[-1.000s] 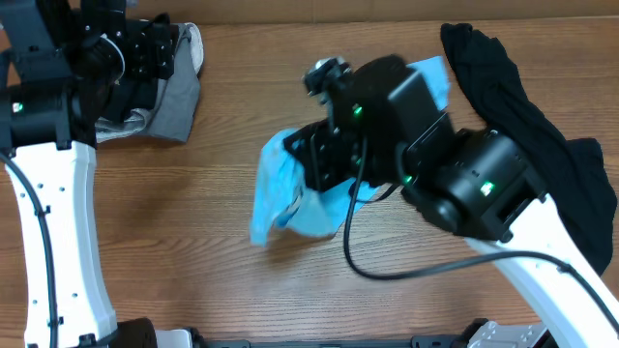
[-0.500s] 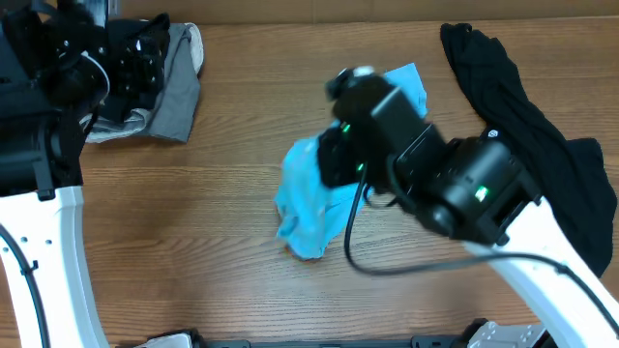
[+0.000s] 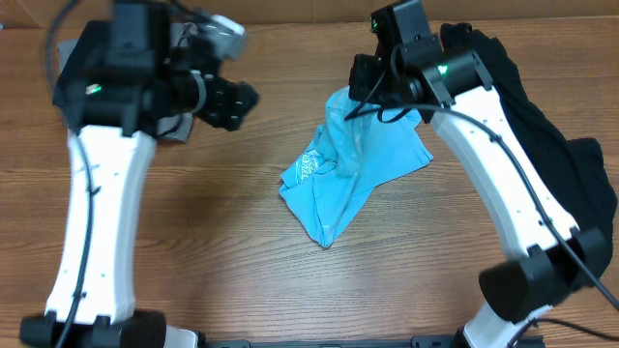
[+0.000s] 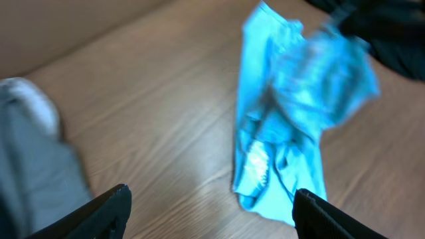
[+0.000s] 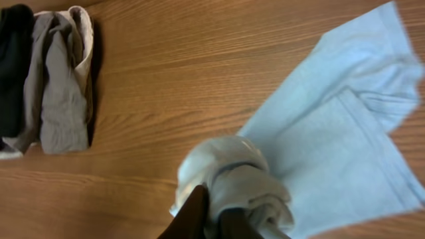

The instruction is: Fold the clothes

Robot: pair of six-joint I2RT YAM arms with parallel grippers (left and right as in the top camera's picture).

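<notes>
The light blue T-shirt (image 3: 348,169) with white print lies crumpled mid-table; its top end is lifted. My right gripper (image 3: 360,95) is shut on a bunched fold of the shirt (image 5: 232,176) at its far end and holds it up. The shirt's flat part (image 5: 339,146) spreads on the wood. My left gripper (image 3: 240,97) is open and empty, above the bare wood left of the shirt; its two fingertips (image 4: 206,212) frame the shirt's lower end (image 4: 285,133) in the left wrist view.
A black garment (image 3: 542,126) lies along the right side of the table. A folded grey and black pile (image 5: 46,79) sits at the far left, partly under my left arm (image 3: 179,126).
The right gripper has pulled the shirt's end down and toward the far edge, stretching the shirt out. The left arm has swung from the grey pile toward the table's middle.
</notes>
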